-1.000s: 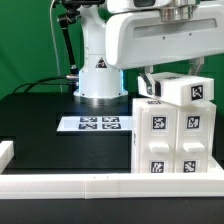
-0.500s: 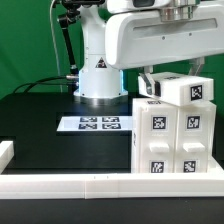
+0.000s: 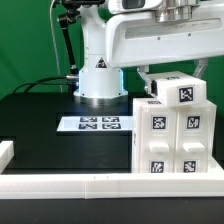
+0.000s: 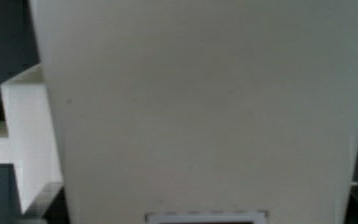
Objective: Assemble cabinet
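Note:
The cabinet (image 3: 172, 140) is a white box with black-and-white tags on its front, standing at the exterior view's right near the front rail. A smaller white block (image 3: 180, 92) with tags on its front and top rests on its top, slightly askew. My gripper (image 3: 175, 78) comes down from above, with its dark fingers (image 3: 145, 73) on either side of this block, shut on it. In the wrist view the block's pale face (image 4: 202, 110) fills nearly the whole picture and my fingers show at the bottom corners.
The marker board (image 3: 95, 124) lies flat on the black table at centre. The arm's white base (image 3: 100, 82) stands behind it. A long low white rail (image 3: 90, 185) runs along the front, with a short stub (image 3: 5, 152) at the left.
The white block on top of the cabinet has turned a little, and the hand above it has turned with it.

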Controlling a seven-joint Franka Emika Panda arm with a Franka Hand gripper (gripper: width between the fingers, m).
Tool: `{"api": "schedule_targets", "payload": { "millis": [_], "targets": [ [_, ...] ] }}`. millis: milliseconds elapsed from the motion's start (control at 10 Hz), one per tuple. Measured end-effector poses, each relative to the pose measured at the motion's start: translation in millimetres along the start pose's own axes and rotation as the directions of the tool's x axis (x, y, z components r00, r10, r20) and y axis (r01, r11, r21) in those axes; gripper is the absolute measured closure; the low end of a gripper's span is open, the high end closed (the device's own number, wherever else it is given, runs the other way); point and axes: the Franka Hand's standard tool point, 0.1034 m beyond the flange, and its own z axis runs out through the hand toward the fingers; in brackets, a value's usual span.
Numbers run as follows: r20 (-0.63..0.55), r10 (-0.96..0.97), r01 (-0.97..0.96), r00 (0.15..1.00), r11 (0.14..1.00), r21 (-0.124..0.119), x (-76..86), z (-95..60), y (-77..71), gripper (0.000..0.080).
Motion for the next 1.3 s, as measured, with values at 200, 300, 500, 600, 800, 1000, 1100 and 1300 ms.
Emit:
{"api": "schedule_targets", "payload": {
  "millis": [200,300,500,600,800,1000,1100,1300],
  "targets": [
    [-0.008,0.203,-0.203,0.979,0.979,0.003,-0.1,0.1,-0.4,0.0252],
    [-0.011,0.293,-0.293,0.956,0.956,0.005,0.4,0.0,-0.5,0.0252],
    [-0.006,0.409,-0.409,0.912,0.912,0.014,0.5,0.1,-0.4,0.0252],
    [-0.004,0.484,-0.484,0.875,0.875,0.017,0.6,0.1,-0.5,0.0252],
    [-0.001,0.558,-0.557,0.83,0.83,0.026,1.4,0.1,-0.4,0.0252],
    [-0.002,0.644,-0.644,0.765,0.765,0.034,3.1,-0.5,-1.9,0.0252],
    [-0.001,0.663,-0.662,0.749,0.748,0.034,3.1,-0.5,-1.9,0.0252],
    [0.015,0.793,-0.792,0.609,0.608,0.047,2.1,0.3,-0.8,0.0252]
  ]
}}
